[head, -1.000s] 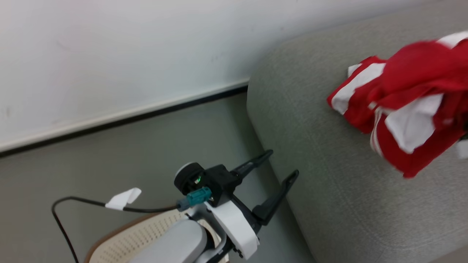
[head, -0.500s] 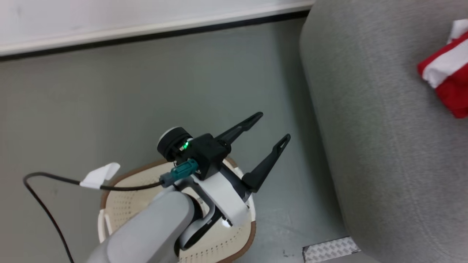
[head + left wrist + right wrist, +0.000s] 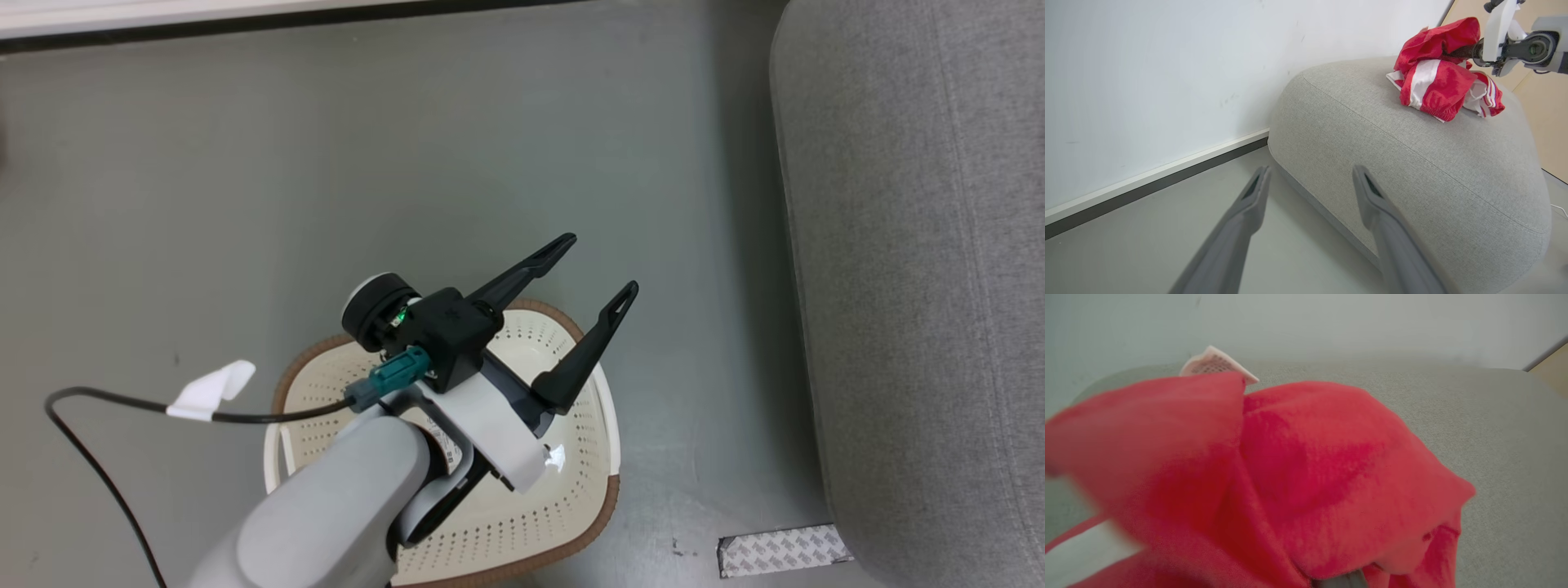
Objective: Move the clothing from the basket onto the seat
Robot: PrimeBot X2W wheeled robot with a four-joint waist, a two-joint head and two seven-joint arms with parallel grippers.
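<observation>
Left wrist view: the right tool point(image 3: 1466, 52) pinches a red garment point(image 3: 1433, 41) above other garments point(image 3: 1437, 87) lying on the sofa point(image 3: 1412, 171); lower it onto them before releasing. Over the basket point(image 3: 589, 457), the left tool point(image 3: 602, 263) gapes wide.

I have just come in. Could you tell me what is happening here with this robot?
The robot is moving clothing from a basket to a sofa. Its right gripper is shut on a red garment and holds it over the grey sofa, close to the red and white clothing that already lies there. Its left gripper hangs open and empty over the cream basket on the floor. The part of the basket that shows holds no clothing.
</observation>
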